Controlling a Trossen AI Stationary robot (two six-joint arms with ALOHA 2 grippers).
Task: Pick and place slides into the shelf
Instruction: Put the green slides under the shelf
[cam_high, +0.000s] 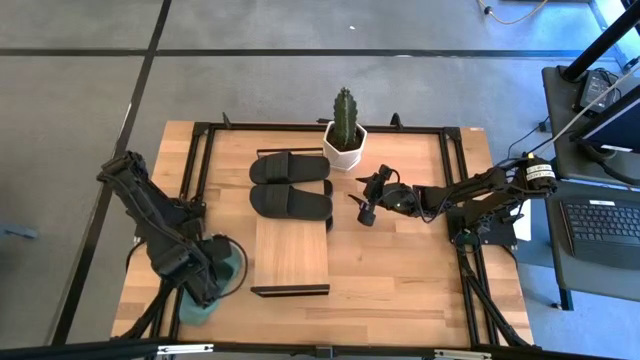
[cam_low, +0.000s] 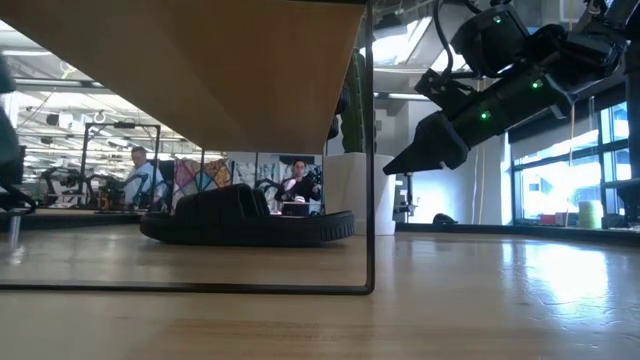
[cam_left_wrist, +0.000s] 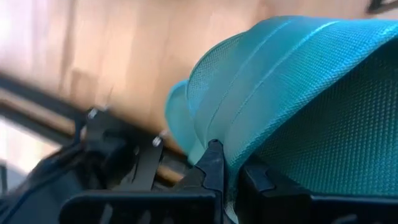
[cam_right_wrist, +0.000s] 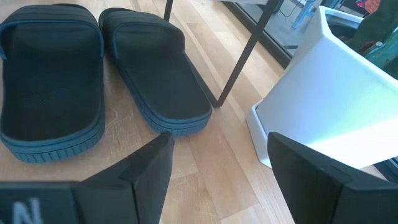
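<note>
The left gripper's fingers (cam_left_wrist: 214, 171) are pinched tight on the edge of a teal-green slide (cam_left_wrist: 298, 106), clamped right where the strap meets the sole as far as the left wrist view shows. From above, the left gripper (cam_high: 212, 278) sits at the near-left corner of the tabletop (cam_high: 400, 270), and the green slide (cam_high: 228, 268) peeks out from under the arm, with what looks like a second green one (cam_high: 197, 311) just below it at the tabletop's edge. Can't really tell which way those point since the arm covers most of them.

The right gripper's fingers (cam_right_wrist: 134, 180) are spread wide with nothing between them. The right gripper (cam_high: 364, 205) hovers off the tabletop just right of the shelf's far end, near the white pot (cam_high: 344, 147) with the cactus (cam_high: 344, 112).

One pair of black slides (cam_high: 290, 186) lies side by side at the far end of the shelf (cam_high: 291, 255), long axes running left-right across the tabletop, so crosswise to the shelf's length. In the low view, one black slide (cam_low: 245, 217) rests flat on the tabletop under the shelf's plank. In the right wrist view both rounded ends of the pair face that camera.

Some people are visible in the room behind.
</note>
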